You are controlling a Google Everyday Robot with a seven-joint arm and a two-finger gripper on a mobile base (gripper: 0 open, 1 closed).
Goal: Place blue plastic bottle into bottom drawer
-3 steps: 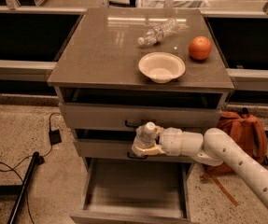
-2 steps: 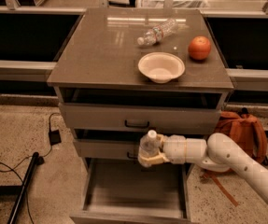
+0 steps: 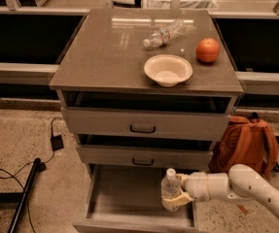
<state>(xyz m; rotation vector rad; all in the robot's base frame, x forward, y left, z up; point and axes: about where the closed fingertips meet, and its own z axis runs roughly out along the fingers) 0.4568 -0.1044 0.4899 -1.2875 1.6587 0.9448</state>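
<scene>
From the single camera view, the gripper (image 3: pixel 177 201) reached in from the right, low in front of the cabinet, its fingers closed around the lower body of the blue plastic bottle (image 3: pixel 169 182). The bottle stood upright in the grasp, long axis vertical, white cap up. Directly beneath and to the left of the gripper lay the open bottom drawer (image 3: pixel 124 194) — the bottle hung over its right-hand end, inside the rim as far as I could judge. Whether its base touched the drawer floor I could not tell. I judged the remaining move to be straight down.
</scene>
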